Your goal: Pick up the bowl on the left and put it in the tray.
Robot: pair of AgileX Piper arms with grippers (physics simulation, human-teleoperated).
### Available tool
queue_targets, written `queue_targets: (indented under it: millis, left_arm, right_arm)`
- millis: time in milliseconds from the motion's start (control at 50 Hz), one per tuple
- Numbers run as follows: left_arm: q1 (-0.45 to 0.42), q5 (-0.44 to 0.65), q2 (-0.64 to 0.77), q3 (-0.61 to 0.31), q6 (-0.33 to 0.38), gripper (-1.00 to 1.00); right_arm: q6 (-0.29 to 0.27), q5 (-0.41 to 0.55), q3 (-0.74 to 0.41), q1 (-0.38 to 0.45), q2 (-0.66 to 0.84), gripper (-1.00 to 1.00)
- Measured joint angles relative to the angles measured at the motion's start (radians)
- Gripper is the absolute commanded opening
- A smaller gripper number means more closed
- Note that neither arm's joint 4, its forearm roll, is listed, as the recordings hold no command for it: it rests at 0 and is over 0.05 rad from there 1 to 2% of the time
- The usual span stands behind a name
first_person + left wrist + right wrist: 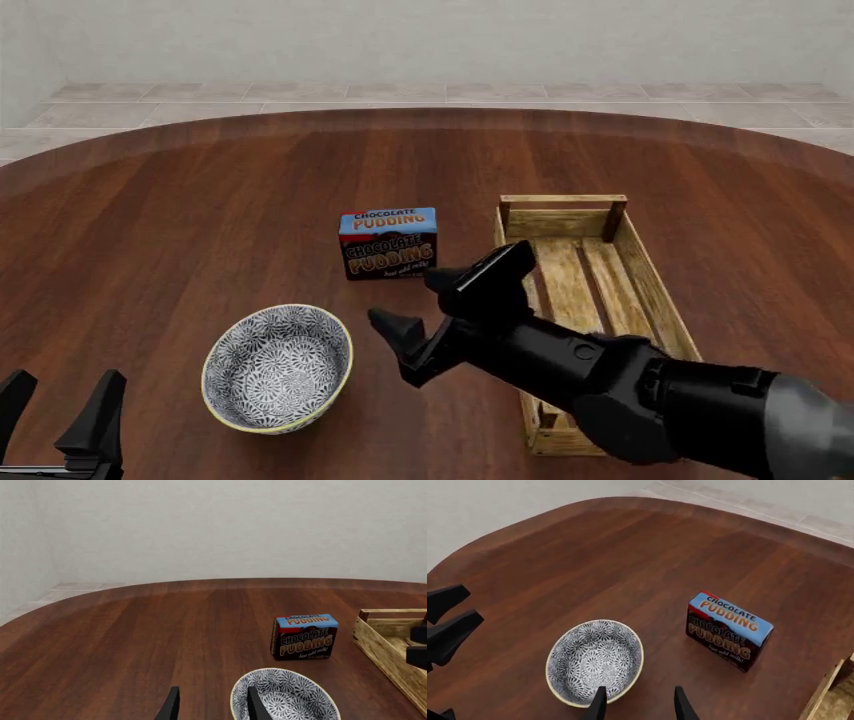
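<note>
The bowl point(276, 367), patterned blue-grey and white inside with a cream rim, sits upright on the table at the front left. It also shows in both wrist views, bowl point(293, 696) and bowl point(594, 660). My left gripper point(63, 385) is open at the bottom left corner, to the left of the bowl and apart from it. My right gripper point(403, 298) is open and empty, hovering between the bowl and the tray. The wooden slat tray point(587, 300) lies lengthwise on the right, with nothing in it.
A chocolate pudding box point(387, 242) stands upright behind the bowl, just left of the tray's far end. The right arm reaches across the tray's near end. The round table's far edge curves along the back.
</note>
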Motion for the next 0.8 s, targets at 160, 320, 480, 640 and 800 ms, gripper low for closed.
queue_targets:
  millis: [160,320,480,640,800]
  left_arm:
    - [0.000,0.000,0.000,0.000,0.000,1.00]
    - [0.000,0.000,0.000,0.000,0.000,1.00]
    - [0.000,0.000,0.000,0.000,0.000,1.00]
    - [0.000,0.000,0.000,0.000,0.000,1.00]
    - [0.000,0.000,0.000,0.000,0.000,1.00]
  right_arm:
    - [-0.005,0.008,-0.027,-0.001,0.023,1.00]
    - [-0.012,0.030,-0.062,0.004,0.037,1.00]
    - [-0.020,0.047,-0.090,0.010,0.049,1.00]
    - [-0.025,0.059,-0.114,0.016,0.065,1.00]
    - [-0.027,0.070,-0.140,0.022,0.082,1.00]
